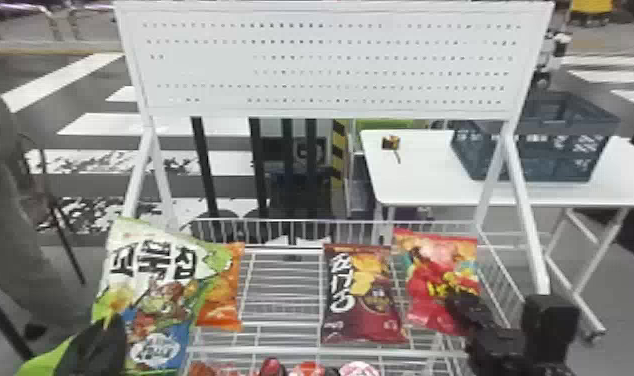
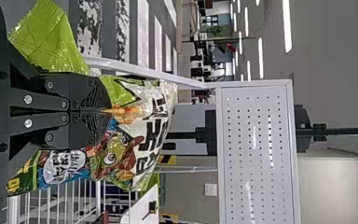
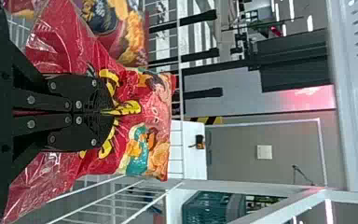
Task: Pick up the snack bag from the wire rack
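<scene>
1. Left gripper (image 2: 108, 111): pincer nearly closed, the green-and-white snack bag (image 1: 153, 285) pinched between its fingertips. The bag stands tilted at the left side of the wire rack (image 1: 281, 351), partly covering an orange bag (image 1: 222, 305).
2. Right gripper (image 3: 111, 112): likewise narrow, the front of the red snack bag (image 1: 438, 280) nipped in its tips. That one leans at the rack's right side, just beside a maroon bag (image 1: 363, 295).
3. Progress: reach and grasp look done on both sides (two bags in hand, though the task names one). The left one looks raised, to my eye; whether the red one's bottom edge is free of the wires, I cannot tell.
4. Left to do, I judge: lift whatever rests on the rack and draw it clear without the slick film slipping.
</scene>
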